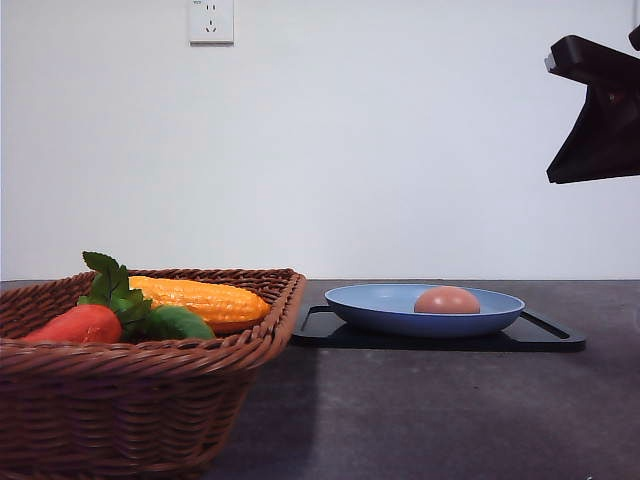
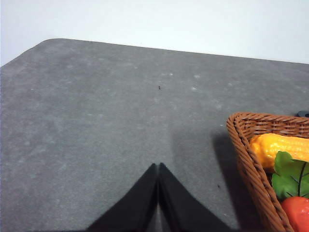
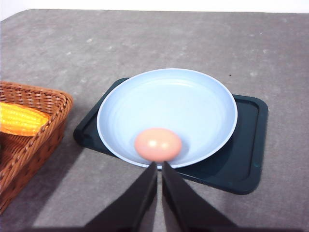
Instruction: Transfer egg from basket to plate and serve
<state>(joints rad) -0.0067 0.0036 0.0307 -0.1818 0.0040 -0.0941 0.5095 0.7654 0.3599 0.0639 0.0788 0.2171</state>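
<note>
Egg (image 1: 447,300) lies in the blue plate (image 1: 370,305) in the front view, toward the plate's right half, and the plate sits on a flat black tray (image 1: 545,335) on the dark counter (image 1: 420,410). To the left stands the wicker basket (image 1: 130,400), holding a corn cob (image 1: 200,298), a red-orange vegetable with green leaves (image 1: 80,322) and something green (image 1: 180,323). A dark part of the right arm (image 1: 598,115) hangs high at the right edge, well above the tray; its fingers are hard to make out there.

From the left wrist, the left gripper (image 2: 158,166) has its two black fingers pressed together with nothing between them, over bare counter, the basket's corner near it.

From the right wrist, the right gripper (image 3: 159,166) is closed too, empty, its tips well above and away from the egg. The egg rests inside the plate near the rim, and the tray lies under the plate, beside the basket.
</note>
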